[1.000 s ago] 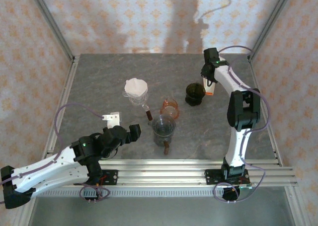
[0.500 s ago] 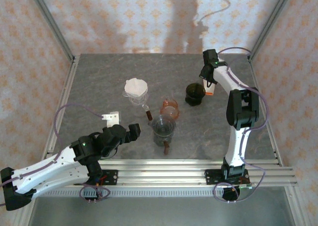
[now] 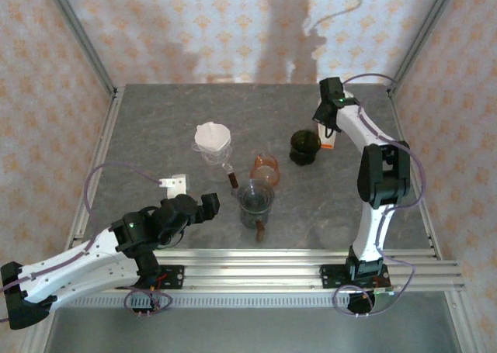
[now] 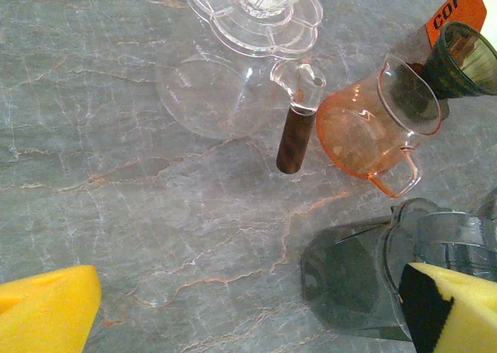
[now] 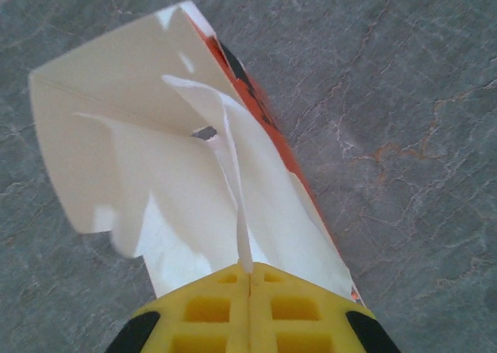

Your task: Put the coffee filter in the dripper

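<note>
One dark cup point(image 3: 304, 146) crowds the filter box point(image 5: 93, 120); right jaws pinch a filter point(image 5: 233, 174), left jaws gape.

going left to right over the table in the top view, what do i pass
small white bracket → clear dripper with a white cone in it → orange jug → dark green dripper → orange filter box

Thin matt paper filter point(image 5: 233, 174), glossy clear dripper point(image 4: 256, 23), smooth marbled stone-look tabletop point(image 4: 116, 174)
</note>
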